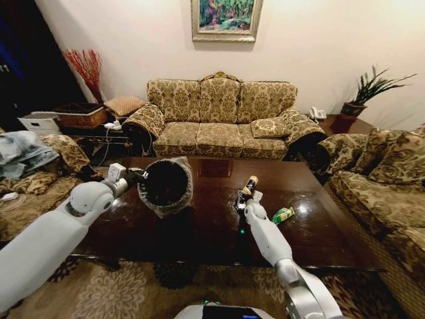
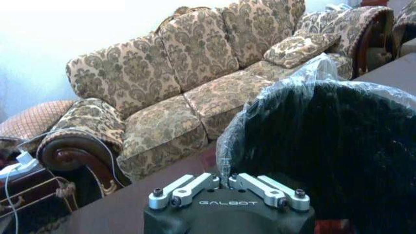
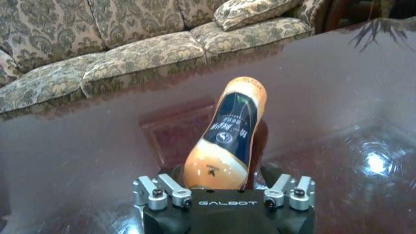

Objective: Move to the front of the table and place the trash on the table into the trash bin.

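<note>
Bottle [image 3: 227,134] not yet clamped in right tool [image 3: 224,187].

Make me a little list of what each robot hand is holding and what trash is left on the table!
left end effector: shut on the rim of the trash bin, holding it tilted above the table
right end effector: closing on the orange-labelled bottle, over the table's middle
trash lying on the table: green and yellow packet, beside the right arm
behind the table: patterned sofa

Dim room, glare on table [image 1: 312,229]
</note>
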### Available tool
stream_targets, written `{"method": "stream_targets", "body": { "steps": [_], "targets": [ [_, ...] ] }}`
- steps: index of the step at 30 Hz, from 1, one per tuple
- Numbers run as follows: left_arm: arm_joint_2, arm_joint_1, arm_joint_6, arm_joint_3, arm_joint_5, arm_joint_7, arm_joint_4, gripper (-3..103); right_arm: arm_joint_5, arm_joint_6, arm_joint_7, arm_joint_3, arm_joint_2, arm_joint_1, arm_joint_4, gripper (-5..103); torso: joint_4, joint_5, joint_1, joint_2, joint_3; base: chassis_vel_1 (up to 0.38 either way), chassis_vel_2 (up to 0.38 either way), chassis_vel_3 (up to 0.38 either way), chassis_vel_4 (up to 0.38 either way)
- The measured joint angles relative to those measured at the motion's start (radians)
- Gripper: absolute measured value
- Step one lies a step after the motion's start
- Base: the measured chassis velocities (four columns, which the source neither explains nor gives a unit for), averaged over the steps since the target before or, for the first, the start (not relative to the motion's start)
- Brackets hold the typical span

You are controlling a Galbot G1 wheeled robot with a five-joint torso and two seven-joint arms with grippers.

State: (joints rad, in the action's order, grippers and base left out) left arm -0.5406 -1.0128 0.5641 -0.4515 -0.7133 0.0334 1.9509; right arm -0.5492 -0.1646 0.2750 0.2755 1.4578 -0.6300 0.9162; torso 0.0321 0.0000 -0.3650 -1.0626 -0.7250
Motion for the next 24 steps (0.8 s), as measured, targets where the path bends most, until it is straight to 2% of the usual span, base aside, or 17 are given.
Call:
{"method": "stream_targets", "body": {
  "steps": [1,3,7,8,10,12,13,16,17,19,21,22,24],
  "targets": [
    [0.0,0.0,-0.001,0.0,-0.001,-0.001,0.0,2,0.0,-0.001,0.0,0.0,0.0,-0.001,0.001,84,0.0,0.0,0.0,0.0,0.0,0.0,0.0,0.0,0.0],
    [0.002,0.001,-0.004,0.002,-0.007,-0.002,0.001,2,0.0,-0.002,0.0,0.0,0.003,-0.001,0.0,76,-0.0001,-0.0001,0.0,0.0,0.0,0.0,0.0,0.0,0.0],
    [0.006,0.004,-0.007,0.002,-0.01,-0.004,0.001,2,-0.008,-0.005,0.003,0.0,0.005,0.0,-0.002,68,0.0,0.0,0.0,0.0,0.0,0.0,0.0,0.0,0.0],
    [0.006,0.004,-0.008,0.002,-0.011,-0.004,0.001,2,-0.013,-0.006,0.005,0.0,0.005,0.001,-0.002,61,0.0001,-0.0001,0.0,0.0,0.0,0.0,0.0,0.0,0.0],
    [0.006,0.004,-0.008,0.002,-0.011,-0.004,0.001,2,-0.015,-0.006,0.005,0.001,0.005,0.001,-0.002,61,0.0,-0.0001,0.0,0.0,0.0,0.0,0.0,0.0,0.0],
    [0.005,0.003,-0.009,0.002,-0.011,-0.005,0.001,2,-0.017,-0.007,0.005,0.002,0.003,-0.001,0.0,57,0.0,-0.0001,0.0,0.0,0.0,0.0,0.0,0.0,0.0],
    [0.004,0.003,-0.01,0.002,-0.011,-0.005,0.0,2,-0.019,-0.01,0.007,0.003,0.001,-0.006,0.011,50,0.0,-0.0001,0.0,0.0,0.0,0.0,0.0,0.0,0.0],
    [0.003,0.003,-0.012,0.003,-0.011,-0.006,-0.003,2,-0.022,-0.015,0.011,0.003,-0.002,-0.014,0.029,47,0.0,0.0001,0.0,0.0,0.0,0.0,0.0,0.0,0.0],
    [0.003,0.006,-0.013,0.006,-0.011,-0.007,-0.006,2,-0.023,-0.018,0.013,0.002,-0.007,-0.028,0.061,41,0.0,0.0001,0.0,0.0,0.0,0.0,0.0,0.0,0.0],
    [0.003,0.009,-0.013,0.009,-0.011,-0.007,-0.008,2,-0.022,-0.02,0.011,0.002,-0.015,-0.045,0.107,41,0.0,0.0001,0.0,0.0,0.0,0.0,0.0,0.0,0.0],
    [0.006,0.015,-0.014,0.016,-0.011,-0.007,-0.014,2,-0.016,-0.015,-0.01,0.003,-0.03,-0.077,0.2,34,0.0,-0.0001,0.0,0.0,0.0,0.0,0.0,0.0,0.0],
    [0.006,0.015,-0.014,0.016,-0.011,-0.007,-0.014,2,-0.016,-0.015,-0.01,0.003,-0.03,-0.077,0.2,34,0.0,-0.0001,0.0,0.0,0.0,0.0,0.0,0.0,0.0],
    [0.026,0.026,-0.018,0.03,-0.011,-0.005,-0.021,2,-0.035,0.025,-0.082,0.002,-0.078,-0.144,0.379,33,-0.0001,0.0,0.0,0.0,0.0,0.0,0.0,0.0,0.0]
  ]
}}
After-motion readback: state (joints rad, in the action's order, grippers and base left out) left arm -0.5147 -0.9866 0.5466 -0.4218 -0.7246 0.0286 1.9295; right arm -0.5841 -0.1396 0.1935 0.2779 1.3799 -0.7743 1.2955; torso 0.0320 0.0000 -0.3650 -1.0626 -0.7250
